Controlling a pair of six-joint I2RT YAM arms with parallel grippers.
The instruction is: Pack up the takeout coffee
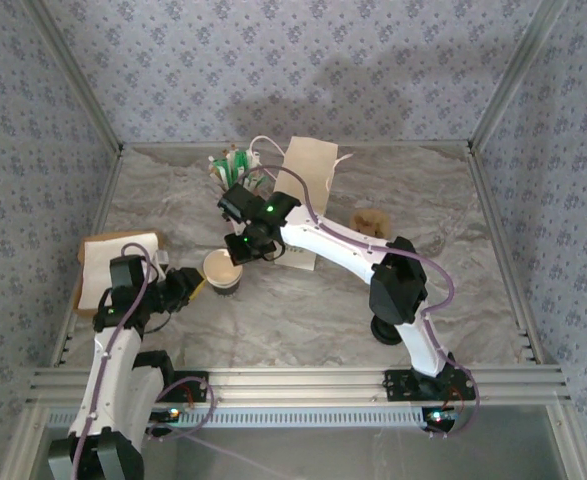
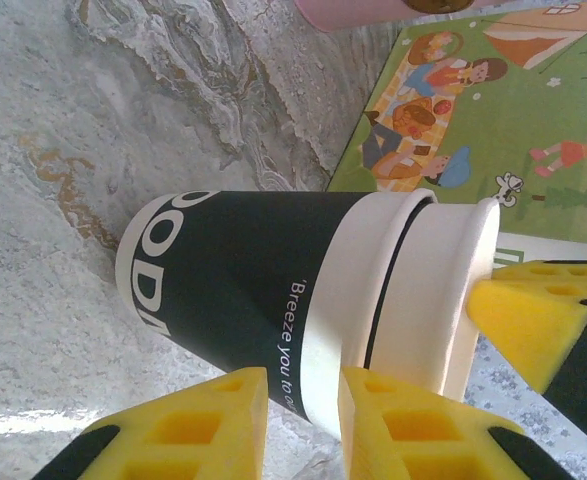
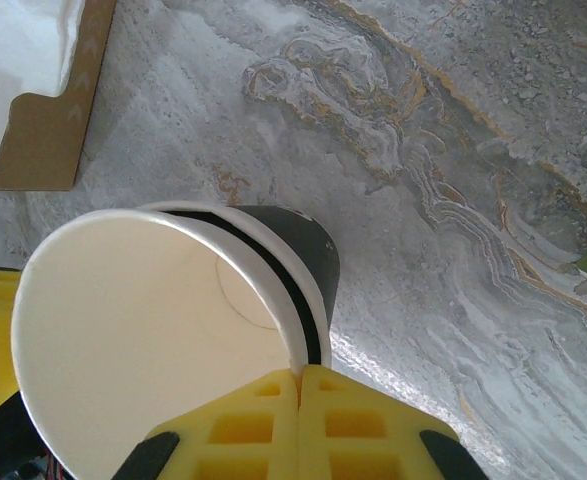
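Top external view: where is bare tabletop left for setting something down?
Free: the front strip between the lidless cup and the right arm; the right side beyond the brown item; the back-left corner beside the stick-filled holder. Crowded: around the cup, with left gripper and right gripper, and by the paper bag.

soft, even light falls from above in the overhead view, and a broad dim shadow lies on the back wall (image 1: 373, 85). in the right wrist view a bright glare streak crosses the table (image 3: 383, 365) beside the cup (image 3: 143, 330), whose pale inside is nearly washed out. the left gripper (image 2: 303, 385), close to the lens, looks slightly soft.
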